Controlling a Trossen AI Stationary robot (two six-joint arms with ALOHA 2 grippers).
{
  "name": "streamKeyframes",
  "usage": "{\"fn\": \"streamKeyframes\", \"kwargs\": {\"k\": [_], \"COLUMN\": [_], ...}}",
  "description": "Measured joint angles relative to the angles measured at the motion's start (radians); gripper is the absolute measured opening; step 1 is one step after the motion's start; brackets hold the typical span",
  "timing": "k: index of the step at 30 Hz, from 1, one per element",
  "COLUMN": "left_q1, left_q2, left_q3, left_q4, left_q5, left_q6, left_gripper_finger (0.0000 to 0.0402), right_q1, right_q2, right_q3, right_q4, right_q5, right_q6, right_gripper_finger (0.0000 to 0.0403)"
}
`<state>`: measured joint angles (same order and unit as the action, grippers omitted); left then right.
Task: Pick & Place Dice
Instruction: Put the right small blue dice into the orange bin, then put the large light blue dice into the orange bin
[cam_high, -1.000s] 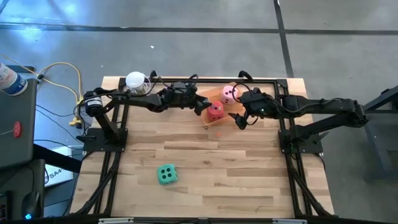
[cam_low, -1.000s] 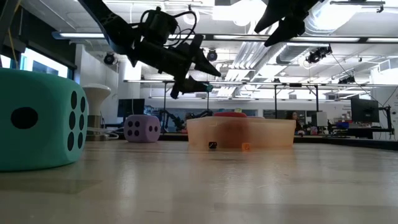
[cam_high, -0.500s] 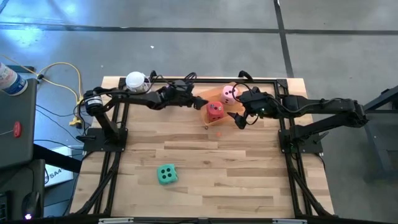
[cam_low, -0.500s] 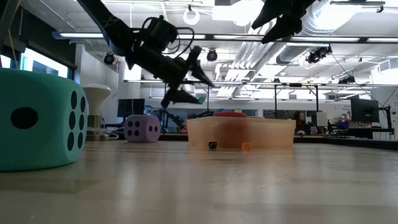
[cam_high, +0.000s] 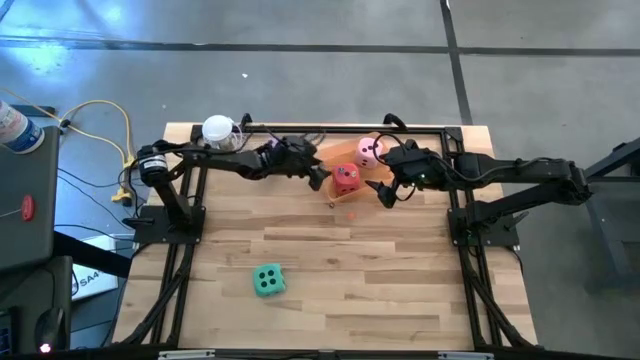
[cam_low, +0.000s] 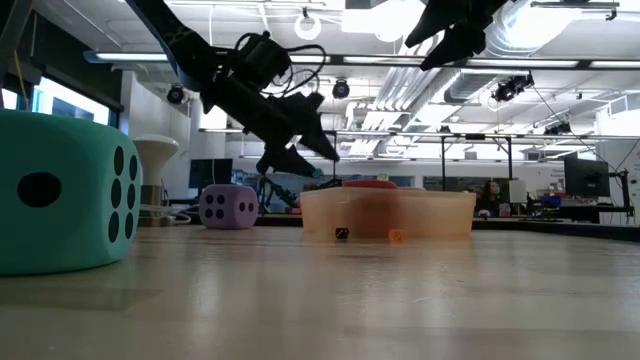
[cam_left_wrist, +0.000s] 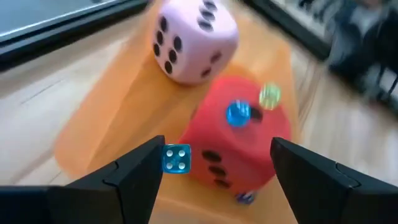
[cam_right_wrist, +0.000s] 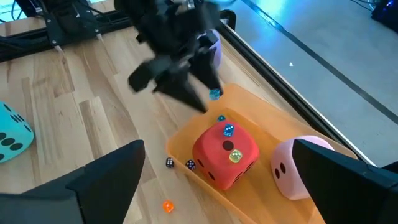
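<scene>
- The 4 soft dice are judged light, squashy foam: easy to pinch, hard to damage, likely to roll or bounce if dropped.
- Best hold is judged across 2 opposite flat faces, at mid-height, not on corners.
- The red die (cam_high: 346, 178) is seen inside the translucent orange tray (cam_high: 372, 186), with the pink die (cam_high: 370, 150) beside it in the same tray, at the table's far edge.
- The purple die (cam_low: 228, 207) is seen on the table near the tray's left end in the low view; it is mostly hidden by the left arm in the high view.
- The green-teal die (cam_high: 267, 281) is seen alone near the table's front, well apart from both arms.
- Several tiny dice are seen in and just outside the tray, some resting on the red die.
- The left gripper (cam_high: 317, 175) is held above the tray's left end, jaws parted; nothing is gripped, but a tiny blue die clings to one fingertip.
- The right gripper (cam_high: 386, 194) is held above the tray's right end, jaws spread wide and empty.
- The white-topped clear cup (cam_high: 220, 132) is seen at the far left corner.
</scene>
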<state>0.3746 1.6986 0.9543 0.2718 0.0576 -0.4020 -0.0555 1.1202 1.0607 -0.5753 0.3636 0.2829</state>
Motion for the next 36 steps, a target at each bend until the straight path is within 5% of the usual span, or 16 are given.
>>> {"fn": "streamKeyframes", "kwargs": {"k": [4, 15, 25, 29, 36], "left_q1": [-0.043, -0.103, -0.099, -0.094, -0.020], "left_q2": [0.029, 0.098, -0.013, -0.104, -0.238], "left_q3": [0.001, 0.001, -0.002, 0.000, -0.001], "left_q4": [0.023, 0.034, 0.008, -0.127, -0.622], "left_q5": [-0.063, -0.095, -0.102, -0.103, -0.127], "left_q6": [0.154, 0.283, 0.300, 0.305, 0.251], "left_gripper_finger": [0.0283, 0.0283, 0.0283, 0.0283, 0.0283], "right_q1": [0.000, 0.000, 0.000, 0.000, 0.000], "right_q2": [0.000, 0.000, 0.000, 0.000, 0.000], "right_q3": [0.000, 0.000, 0.000, 0.000, 0.000], "right_q4": [-0.004, -0.051, -0.051, -0.050, -0.056], "right_q5": [0.003, 0.001, 0.001, 0.002, 0.001], "right_q6": [-0.021, -0.020, -0.015, -0.015, -0.015], "right_gripper_finger": [0.0400, 0.0400, 0.0400, 0.0400, 0.0400]}}
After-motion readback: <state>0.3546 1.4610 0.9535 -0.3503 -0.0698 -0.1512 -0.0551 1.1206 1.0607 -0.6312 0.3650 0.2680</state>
